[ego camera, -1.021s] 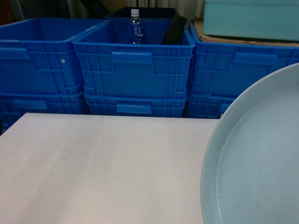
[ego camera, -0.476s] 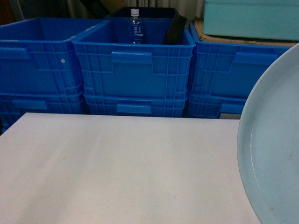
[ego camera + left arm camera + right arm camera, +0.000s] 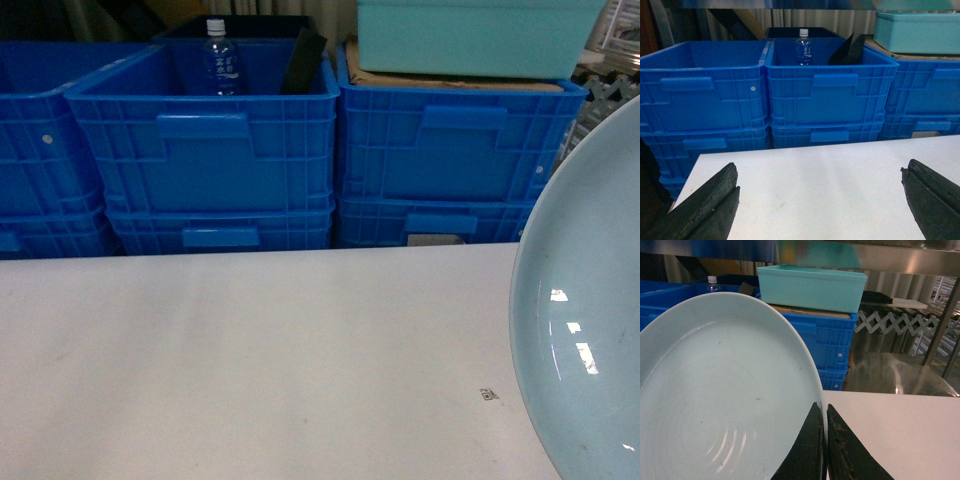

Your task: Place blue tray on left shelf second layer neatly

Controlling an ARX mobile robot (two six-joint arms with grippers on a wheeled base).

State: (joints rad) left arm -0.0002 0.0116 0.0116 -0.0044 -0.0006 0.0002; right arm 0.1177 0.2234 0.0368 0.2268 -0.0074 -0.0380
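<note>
The blue tray (image 3: pixel 590 340), a pale blue round dish with a shallow rim, is held up on edge at the right side of the head view. It also fills the left half of the right wrist view (image 3: pixel 725 400). My right gripper (image 3: pixel 823 409) is shut on its rim, one finger on each face. My left gripper (image 3: pixel 819 172) hangs open over the white table (image 3: pixel 815 165), with nothing between its fingers. A shiny steel rack shows a flat rail (image 3: pixel 890 259) and an upright post (image 3: pixel 944 320) at the right. I cannot tell which layer this is.
Stacked dark blue crates (image 3: pixel 200 150) line the table's far edge. One holds a water bottle (image 3: pixel 218 55) and a black slab. A teal bin (image 3: pixel 470 35) sits on cardboard on the right stack. A metal folding lattice (image 3: pixel 890 322) stands by the rack.
The tray swung right and more upright in the head view. That view then shifted, so the crates now sit further left and the teal bin nearer the middle.
</note>
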